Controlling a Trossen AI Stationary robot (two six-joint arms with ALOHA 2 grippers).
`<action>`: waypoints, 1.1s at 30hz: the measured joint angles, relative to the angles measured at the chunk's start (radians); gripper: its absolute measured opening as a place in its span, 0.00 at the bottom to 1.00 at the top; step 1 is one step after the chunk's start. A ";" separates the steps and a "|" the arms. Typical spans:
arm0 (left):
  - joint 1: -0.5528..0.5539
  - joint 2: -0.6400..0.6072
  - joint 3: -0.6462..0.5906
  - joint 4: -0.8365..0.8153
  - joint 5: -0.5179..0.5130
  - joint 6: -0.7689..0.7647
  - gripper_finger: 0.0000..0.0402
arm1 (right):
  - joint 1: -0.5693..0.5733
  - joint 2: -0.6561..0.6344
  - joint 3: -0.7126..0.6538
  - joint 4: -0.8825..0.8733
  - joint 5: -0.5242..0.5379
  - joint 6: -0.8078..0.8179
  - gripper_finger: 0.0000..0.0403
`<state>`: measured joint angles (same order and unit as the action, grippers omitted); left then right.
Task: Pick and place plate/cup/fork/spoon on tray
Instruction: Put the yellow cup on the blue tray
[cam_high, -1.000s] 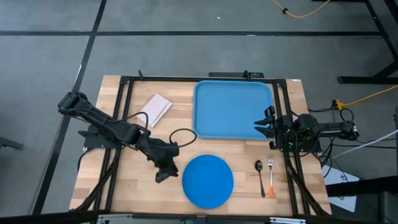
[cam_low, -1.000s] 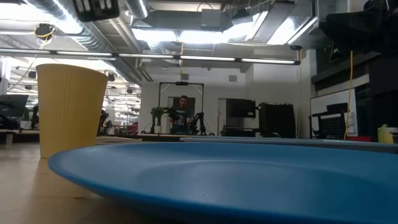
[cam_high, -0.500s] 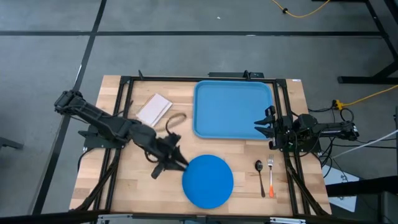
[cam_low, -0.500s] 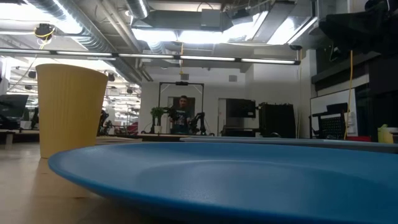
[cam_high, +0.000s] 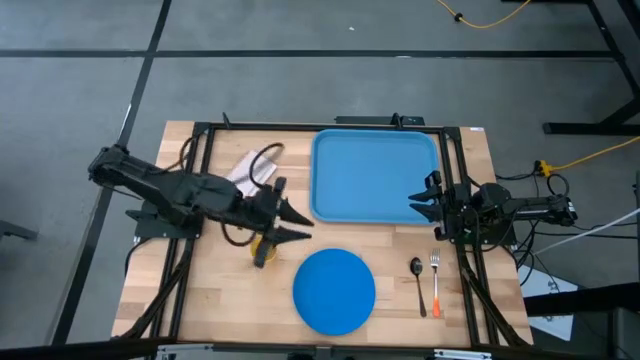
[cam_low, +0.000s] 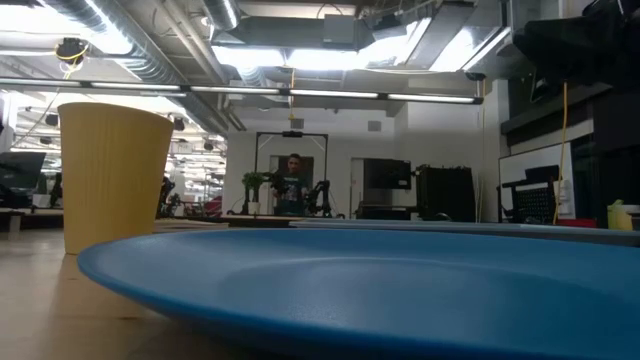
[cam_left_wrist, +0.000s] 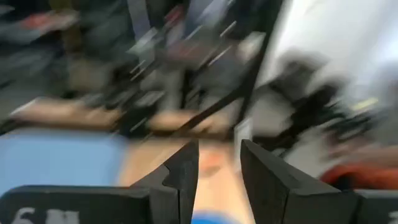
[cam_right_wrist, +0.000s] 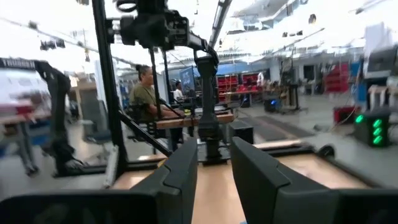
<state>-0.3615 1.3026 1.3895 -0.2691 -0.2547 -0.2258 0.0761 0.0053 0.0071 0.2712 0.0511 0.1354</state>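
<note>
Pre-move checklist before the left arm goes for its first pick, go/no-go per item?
1. Left tool empty, fingers apart: ok.
2. Right tool parked at the tray's right edge, holding nothing: ok.
3. Tray has bare floor for the items: ok.
4. Plate flat on the table, nothing on it: ok.
5. Cup upright, partly under the left arm in the high view; clearance to the arm: cannot tell.
6. Spoon and fork side by side right of the plate, apart from each other: ok.
</note>
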 joint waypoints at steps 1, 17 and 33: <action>-0.003 0.016 0.051 -0.113 -0.057 -0.002 0.28 | 0.000 0.000 0.000 -0.002 -0.001 0.029 0.25; -0.061 0.073 0.093 -0.670 -0.140 -0.331 0.28 | 0.000 0.000 0.000 -0.028 -0.002 0.178 0.25; -0.069 0.073 0.004 -0.656 -0.176 -0.263 0.28 | 0.000 0.000 0.000 -0.030 -0.150 0.279 0.25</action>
<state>-0.4304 1.3754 1.3933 -0.9253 -0.4303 -0.4891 0.0765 0.0053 0.0071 0.2409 -0.0988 0.4142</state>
